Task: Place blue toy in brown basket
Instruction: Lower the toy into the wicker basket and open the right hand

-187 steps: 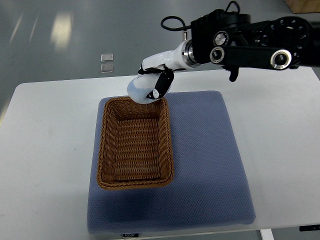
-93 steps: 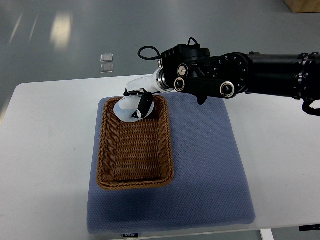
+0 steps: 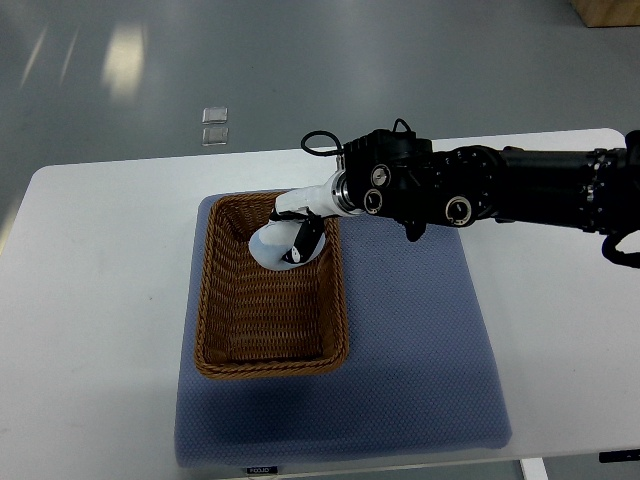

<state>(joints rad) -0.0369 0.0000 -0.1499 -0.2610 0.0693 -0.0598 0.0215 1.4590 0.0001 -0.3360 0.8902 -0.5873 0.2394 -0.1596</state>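
A pale blue rounded toy (image 3: 274, 246) is held in my right hand (image 3: 296, 235), whose fingers curl around it. The hand and toy are inside the far right part of the brown wicker basket (image 3: 214, 300), low over its floor. The black right arm (image 3: 480, 188) comes in from the right edge above the table. The hand's palm side hides part of the toy. No left arm shows.
The basket stands on a blue-grey mat (image 3: 410, 340) on a white table (image 3: 90, 320). Two small clear squares (image 3: 213, 124) lie on the grey floor beyond the table's far edge.
My right hand has moved with the toy from above the basket's far rim down and toward me, into the basket. The arm has lowered and drawn nearer.
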